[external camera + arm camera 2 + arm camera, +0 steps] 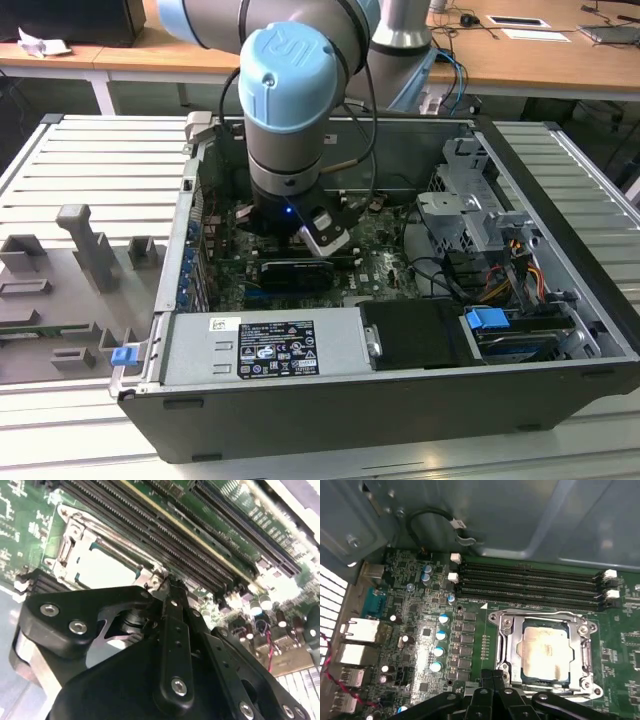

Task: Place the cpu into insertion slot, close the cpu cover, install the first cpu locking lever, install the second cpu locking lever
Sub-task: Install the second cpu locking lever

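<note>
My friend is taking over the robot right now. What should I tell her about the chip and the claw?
Gripper: down inside the computer case, its tip by the edge of the insertion slot in both wrist views, fingers together, holding nothing visible.
Cpu: already lying in the slot.
Cpu cover: looks closed, its metal frame lying flat around the chip.
Locking levers: I cannot tell if either is latched, so check them.

A robotics lab or electronics workshop: an opened desktop computer case (pixel 400 300) lies on a ribbed metal worktop (pixel 60 160) under a robot arm (pixel 290 90), with wooden desks (pixel 520 60) behind.
</note>
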`<state>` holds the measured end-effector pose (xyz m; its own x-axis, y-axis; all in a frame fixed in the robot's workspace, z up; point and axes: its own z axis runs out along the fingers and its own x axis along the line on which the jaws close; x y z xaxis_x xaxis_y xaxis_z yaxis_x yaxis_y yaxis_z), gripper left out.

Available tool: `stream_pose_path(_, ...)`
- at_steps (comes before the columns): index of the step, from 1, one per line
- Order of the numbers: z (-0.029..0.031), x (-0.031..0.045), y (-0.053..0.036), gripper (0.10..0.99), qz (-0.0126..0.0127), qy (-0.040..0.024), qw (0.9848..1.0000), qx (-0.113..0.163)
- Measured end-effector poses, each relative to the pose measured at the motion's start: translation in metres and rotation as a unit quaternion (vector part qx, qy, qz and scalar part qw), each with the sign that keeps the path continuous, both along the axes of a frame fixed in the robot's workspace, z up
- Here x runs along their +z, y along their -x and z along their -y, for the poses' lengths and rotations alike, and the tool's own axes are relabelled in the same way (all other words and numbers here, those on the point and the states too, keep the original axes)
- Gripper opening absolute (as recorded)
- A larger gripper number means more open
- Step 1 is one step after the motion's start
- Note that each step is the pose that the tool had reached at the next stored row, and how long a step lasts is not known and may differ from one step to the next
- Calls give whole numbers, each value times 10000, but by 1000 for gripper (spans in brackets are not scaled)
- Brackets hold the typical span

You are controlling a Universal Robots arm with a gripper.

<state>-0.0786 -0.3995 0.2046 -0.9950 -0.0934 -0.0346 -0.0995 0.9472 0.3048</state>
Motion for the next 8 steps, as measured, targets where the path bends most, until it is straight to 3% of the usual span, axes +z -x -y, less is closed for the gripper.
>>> stream_pose_path(3, 0, 76, 0, 106, 0, -1, 10000, 0)
stream_pose_path(8, 0, 121, 0, 106, 0, -3, 10000, 0)
